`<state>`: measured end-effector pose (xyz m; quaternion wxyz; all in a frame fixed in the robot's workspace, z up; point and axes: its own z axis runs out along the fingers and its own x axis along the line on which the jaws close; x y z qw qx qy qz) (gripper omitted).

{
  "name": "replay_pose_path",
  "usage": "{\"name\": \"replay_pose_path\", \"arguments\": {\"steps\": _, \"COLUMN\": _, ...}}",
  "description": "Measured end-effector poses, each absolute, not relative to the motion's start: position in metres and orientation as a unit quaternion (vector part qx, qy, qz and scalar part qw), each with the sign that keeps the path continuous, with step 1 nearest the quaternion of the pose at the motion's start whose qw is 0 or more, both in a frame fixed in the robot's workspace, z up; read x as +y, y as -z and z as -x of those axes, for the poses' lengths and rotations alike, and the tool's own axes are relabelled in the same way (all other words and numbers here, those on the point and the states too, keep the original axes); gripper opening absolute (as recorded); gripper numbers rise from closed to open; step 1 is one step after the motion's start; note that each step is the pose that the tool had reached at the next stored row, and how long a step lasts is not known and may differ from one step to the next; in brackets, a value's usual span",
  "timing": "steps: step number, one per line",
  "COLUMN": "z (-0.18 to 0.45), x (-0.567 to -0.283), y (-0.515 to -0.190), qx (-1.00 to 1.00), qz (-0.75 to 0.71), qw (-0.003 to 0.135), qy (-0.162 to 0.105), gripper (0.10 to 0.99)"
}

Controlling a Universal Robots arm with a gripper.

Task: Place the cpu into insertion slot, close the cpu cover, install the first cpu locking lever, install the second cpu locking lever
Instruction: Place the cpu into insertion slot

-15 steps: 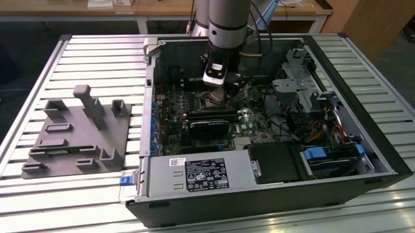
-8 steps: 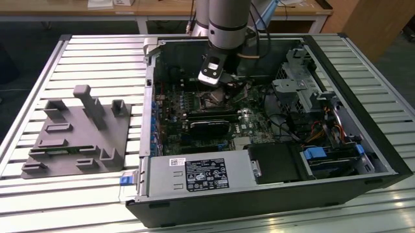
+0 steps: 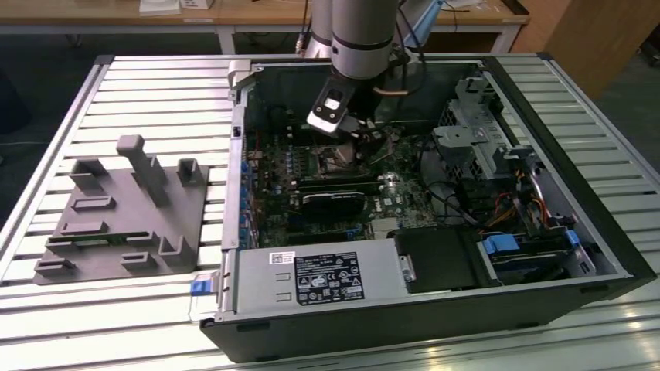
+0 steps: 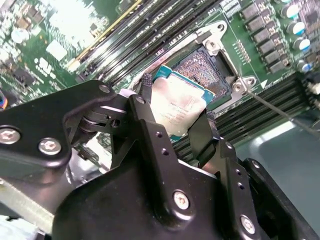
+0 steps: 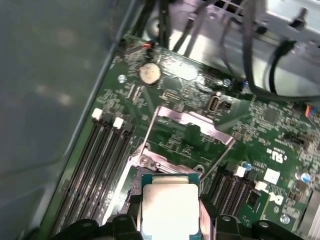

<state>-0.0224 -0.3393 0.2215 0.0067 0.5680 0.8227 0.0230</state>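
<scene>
Gripper (image 4: 175, 114) state: closed down to the width of the cpu (image 4: 180, 102), which it clamps by two opposite edges between its black fingers. The edge grip leaves the silvery metal top facing the wrist cameras. The underside therefore faces the board, which appears to be the orientation needed for seating.

In the second wrist view the cpu hangs above the insertion slot (image 4: 200, 67) and covers the socket's nearer part. The dark centre beyond it is exposed, so the chip is judged not yet seated.

In the first wrist view the cpu cover (image 5: 195, 122) stands swung up on the far side of the socket, with green board visible through its window. This position keeps the socket open from above. One thin lever (image 5: 149, 131) rises along one side of the cover and a second lever (image 5: 220, 159) along the other; both are unlatched, which is why the cover can stand raised.

In the exterior view the arm reaches down into the open computer case (image 3: 577, 232), near the middle of the board.
</scene>
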Motion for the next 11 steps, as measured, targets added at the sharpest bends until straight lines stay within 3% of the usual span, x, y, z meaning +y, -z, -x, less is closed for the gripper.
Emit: {"name": "replay_pose_path", "arguments": {"steps": 11, "z": 0.0224, "x": -0.3393, "y": -0.2193, "qx": 0.763, "qz": -0.646, "qw": 0.009, "qy": -0.022, "gripper": 0.537}}
